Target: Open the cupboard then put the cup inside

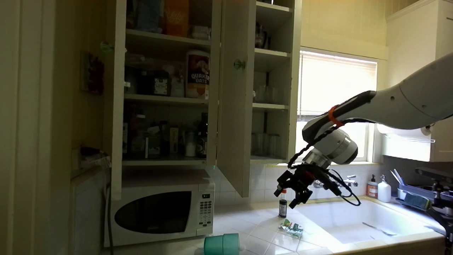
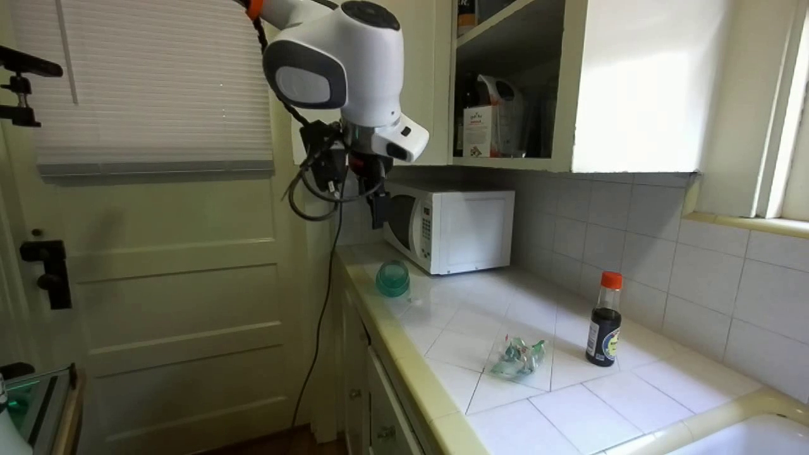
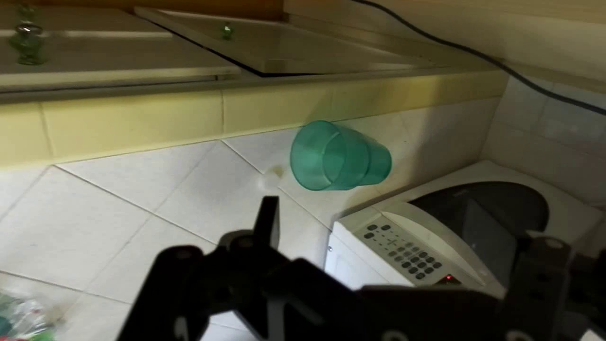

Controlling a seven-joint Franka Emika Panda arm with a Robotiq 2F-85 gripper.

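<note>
The cupboard (image 1: pixel 272 78) is in an exterior view, with glasses on its white shelves. Its flat panel door (image 1: pixel 231 117), fitted with a green glass knob, stands swung outward. A translucent teal cup (image 2: pixel 393 279) lies on its side on the tiled counter near the front edge, its mouth facing left in the wrist view. My gripper (image 1: pixel 285 198) hangs above the counter with jaws wide apart and nothing between them. In the wrist view the cup (image 3: pixel 338 156) is beyond the fingertips, apart from them, and one finger (image 3: pixel 268 220) shows dark at the centre.
A white microwave (image 2: pixel 474 230) stands beside the cup. A red-capped sauce bottle (image 2: pixel 603 322) and a crumpled plastic wrapper (image 2: pixel 518 358) are on the counter. The sink (image 1: pixel 336 216) adjoins it. A packed neighbouring compartment holds an oats canister (image 1: pixel 197 74). A dark cable (image 3: pixel 478 54) runs along the wall.
</note>
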